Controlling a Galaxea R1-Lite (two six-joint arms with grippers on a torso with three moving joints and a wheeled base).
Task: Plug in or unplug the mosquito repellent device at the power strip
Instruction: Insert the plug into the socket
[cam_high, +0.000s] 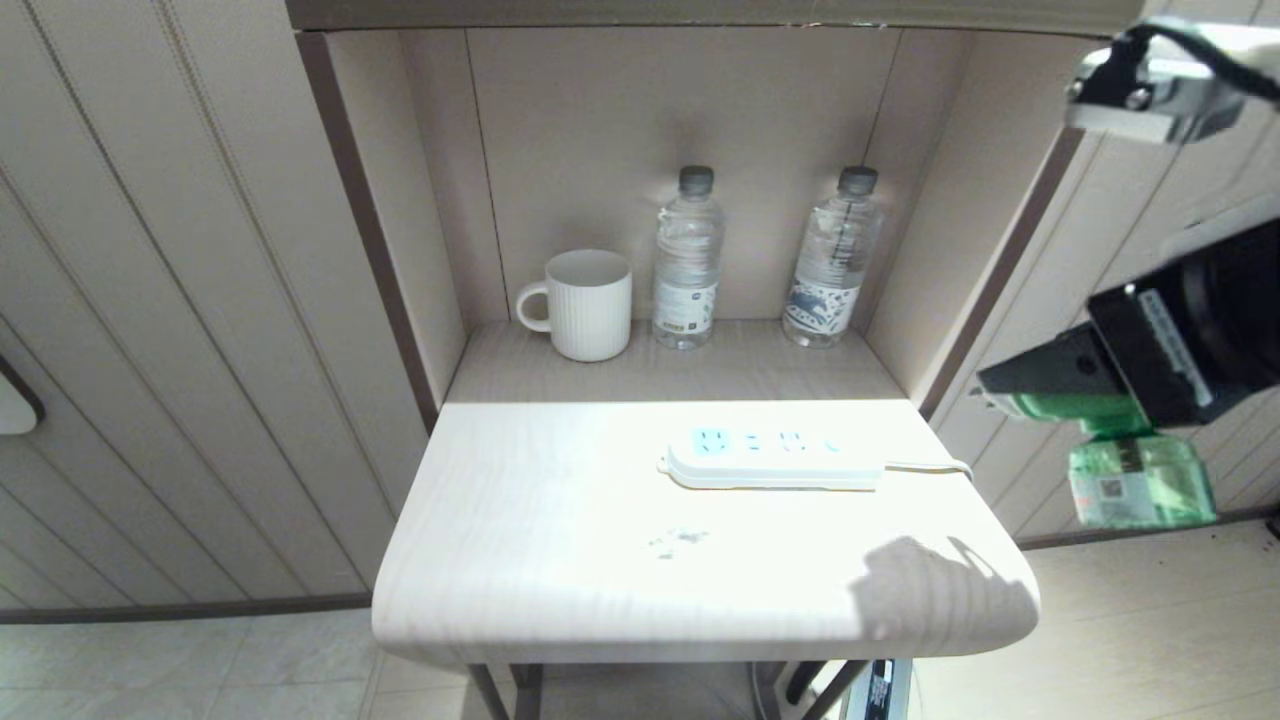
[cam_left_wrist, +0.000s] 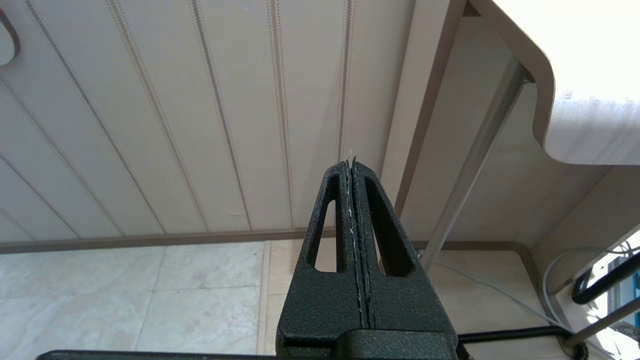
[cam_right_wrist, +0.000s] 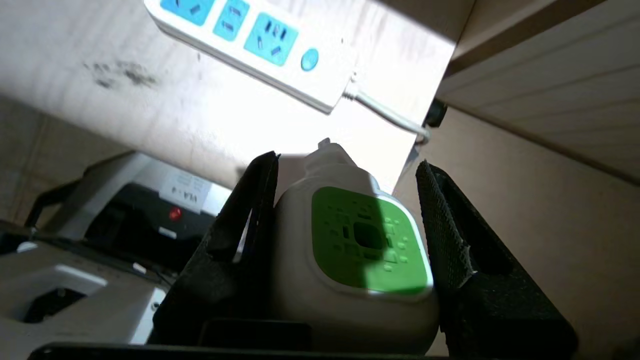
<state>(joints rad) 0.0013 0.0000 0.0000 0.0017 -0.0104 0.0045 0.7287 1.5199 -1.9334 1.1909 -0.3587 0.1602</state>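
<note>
The mosquito repellent device (cam_high: 1140, 482) hangs in the air off the table's right side, level with the tabletop. Its green bottle points down below my right gripper (cam_high: 1040, 395). In the right wrist view the right gripper (cam_right_wrist: 345, 165) is shut on the device's white-and-green head (cam_right_wrist: 350, 240), one black finger on each side. The white power strip (cam_high: 775, 458) lies flat on the table's right half, and all three of its light-blue sockets (cam_right_wrist: 270, 37) are bare. My left gripper (cam_left_wrist: 350, 162) is shut and empty, parked low beside the table's leg.
A white ribbed mug (cam_high: 588, 303) and two clear water bottles (cam_high: 687, 260) (cam_high: 835, 258) stand in the recess behind the table (cam_high: 550, 560). The strip's white cord (cam_high: 925, 466) runs off the right edge. Panelled walls flank the recess.
</note>
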